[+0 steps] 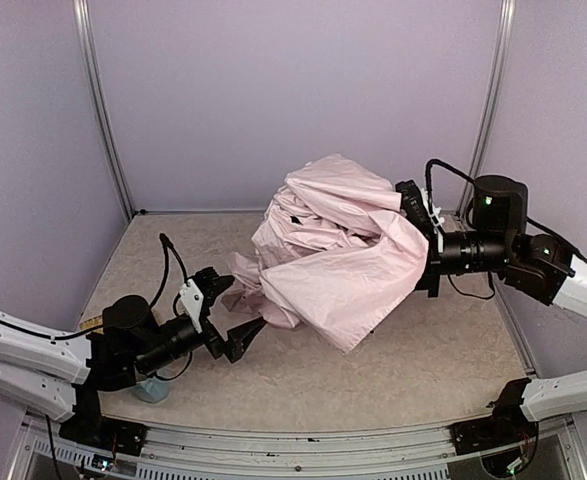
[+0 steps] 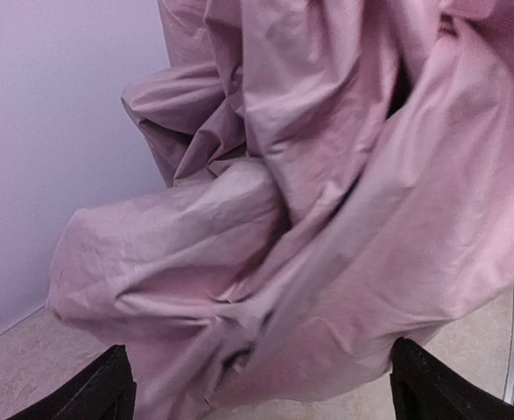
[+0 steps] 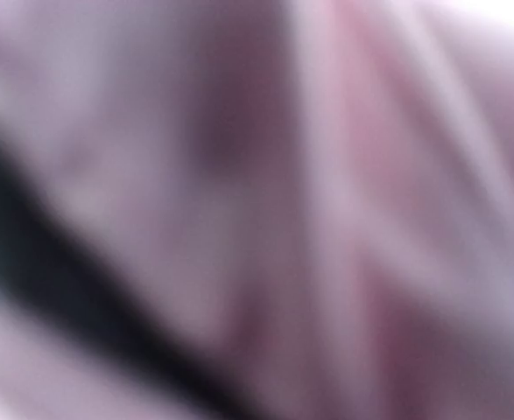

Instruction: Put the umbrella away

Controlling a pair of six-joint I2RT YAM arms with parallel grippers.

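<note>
**A:** Where is the umbrella (image 1: 338, 245)?

**B:** Over the middle of the table (image 1: 423, 370), a crumpled pink bundle. Its right end is up at the right gripper (image 1: 420, 220). Its lower folds droop just in front of the left gripper (image 1: 237, 312). I can't tell whether they touch the tabletop.

**A:** And the grips?

**B:** The left one is spread wide and is holding nothing. In its wrist view the fingers (image 2: 99, 394) sit at the bottom corners, with cloth ahead of them and starting to come between them. The right one is buried in fabric, its jaws mostly closed on something, but I can't tell what they've caught.

**A:** What could go wrong?

**B:** The canopy is loose and bunched. If the left closes on one fold, I'd expect it to drag cloth instead of gathering the bundle, and a hidden rib could snag or bend. If the right has only fabric, the whole thing may slide out and drop.

**A:** What can't you see?

**B:** The shaft, ribs, handle and strap are all covered. The right wrist view is a pink blur with a dark band (image 3: 55, 262) I can't identify. There's also a small bluish thing (image 1: 154, 390) under the left arm that I can't make out.
</note>
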